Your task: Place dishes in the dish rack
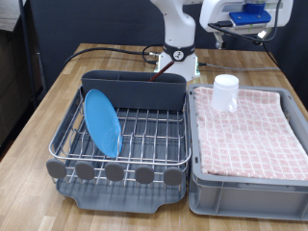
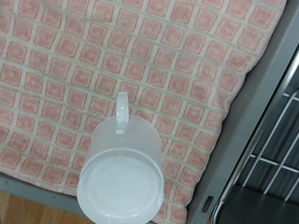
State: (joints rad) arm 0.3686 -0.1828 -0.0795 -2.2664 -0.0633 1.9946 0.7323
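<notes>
The light-blue plate (image 1: 101,122) stands on edge in the wire grid of the dark grey dish rack (image 1: 60,144), towards the exterior view's left. The white cup (image 1: 225,92) stands on the pink checked cloth (image 1: 252,130) in the grey bin, near its far left corner. In the wrist view the cup (image 2: 117,177) is seen from above, with its handle showing. My gripper (image 1: 231,29) hangs high above the cup at the exterior view's top right; its fingers do not show clearly. The wooden spoon sticks up out of the grey utensil box.
The tall grey utensil box (image 1: 135,89) runs along the rack's far side and round grey tabs (image 1: 115,173) along its near edge. The grey bin (image 1: 245,188) stands right beside the rack. The robot base (image 1: 178,58) and its cables are behind both.
</notes>
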